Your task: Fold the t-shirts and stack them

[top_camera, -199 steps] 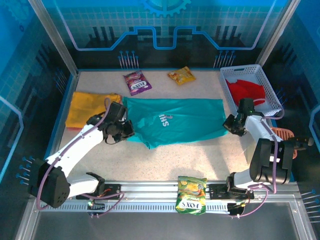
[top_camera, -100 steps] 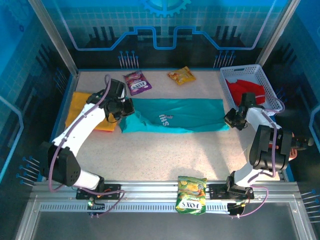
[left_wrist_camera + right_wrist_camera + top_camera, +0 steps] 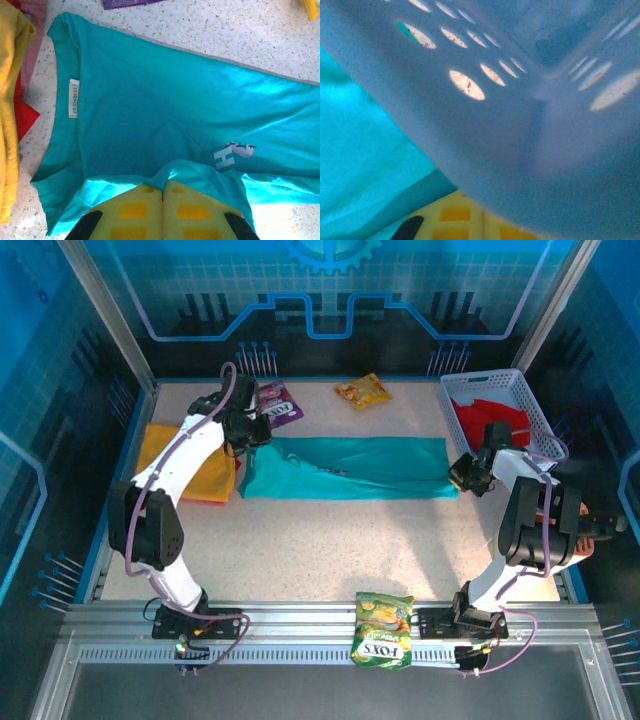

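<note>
Teal t-shirt (image 3: 345, 468) lies mid-table as a doubled flat band, long axis left to right, collar end toward the left gripper (image 3: 250, 435), which is clamped on its edge; right gripper (image 3: 466, 478) pinches the opposite end beside the white basket (image 3: 500, 380); speckled beige table (image 3: 350, 540), blue-panelled walls

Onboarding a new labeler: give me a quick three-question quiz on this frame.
1. True or false: a red shirt lies in the basket.
2. What does the left hand grip? A) teal shirt B) purple packet C) green packet
3. In the top view, which shirt lies left of the teal shirt?
Key: 1 true; 2 A; 3 the yellow shirt.
</note>
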Tool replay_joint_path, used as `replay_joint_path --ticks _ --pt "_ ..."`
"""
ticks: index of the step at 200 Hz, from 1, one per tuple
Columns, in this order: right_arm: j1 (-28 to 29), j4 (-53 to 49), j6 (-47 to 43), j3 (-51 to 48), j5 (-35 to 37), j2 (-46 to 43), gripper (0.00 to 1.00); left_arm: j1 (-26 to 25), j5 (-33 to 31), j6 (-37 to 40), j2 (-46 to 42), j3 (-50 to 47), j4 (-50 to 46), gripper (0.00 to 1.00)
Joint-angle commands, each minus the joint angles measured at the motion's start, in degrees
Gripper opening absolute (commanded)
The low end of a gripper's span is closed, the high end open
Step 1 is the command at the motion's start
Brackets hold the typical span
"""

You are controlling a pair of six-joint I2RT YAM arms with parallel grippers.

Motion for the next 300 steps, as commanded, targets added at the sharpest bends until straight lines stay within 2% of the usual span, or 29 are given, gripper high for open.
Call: replay_joint_path --ticks 1,94,101,108,115,124,152,173,191,213,220,243,300 --pt "-0.9 0.4 1.0 2.1 -0.3 1.3 0.00 0.8 -1.2 1.9 2.7 3.6 -1.5 0.00" --pt "-0.9 2.5 1.6 2.5 -0.7 3.5 0.00 2.4 -6.0 2.5 15.1 11.6 -1.6 0.00" --pt "-0.8 2.5 1.6 2.5 -0.9 3.7 0.00 2.9 -6.2 2.6 16.2 12.5 -1.6 0.09" --pt "-0.8 2.5 1.5 2.4 -1.1 3.7 0.05 3.4 -6.2 2.5 17.1 13.4 -1.6 0.21" --pt "-0.8 2.7 1.2 2.2 -1.5 3.6 0.15 3.9 -6.4 2.5 17.9 14.1 -1.6 0.32" --pt "-0.8 2.9 1.1 2.0 -2.2 3.4 0.25 4.5 -6.4 2.4 18.6 14.9 -1.7 0.41" --pt "-0.8 3.8 0.5 -0.3 -3.3 -0.6 0.56 4.9 -5.4 1.7 16.8 13.6 -2.2 0.44" --pt "-0.5 4.9 0.1 -3.1 -3.8 -4.6 0.73 4.4 -2.0 -0.2 11.9 7.9 0.6 0.45" --pt "0.2 4.7 -0.5 -4.8 -4.1 -7.6 0.83 2.9 0.4 -1.7 8.4 2.9 2.7 0.46" --pt "1.8 4.5 -1.0 -6.6 -3.3 -11.2 0.87 -0.5 2.2 -3.0 6.0 -1.6 4.1 0.46" --pt "2.6 4.8 -1.1 -7.3 -3.3 -12.3 0.92 -1.6 2.9 -3.8 5.3 -3.3 5.2 0.46" --pt "4.9 6.0 -1.3 -8.2 -3.4 -13.9 0.94 -4.4 5.1 -7.4 3.8 -8.9 9.3 0.46" --pt "8.4 10.2 2.0 -5.0 -6.8 -5.2 0.94 -6.7 3.7 -8.7 6.3 -14.0 12.4 0.43"
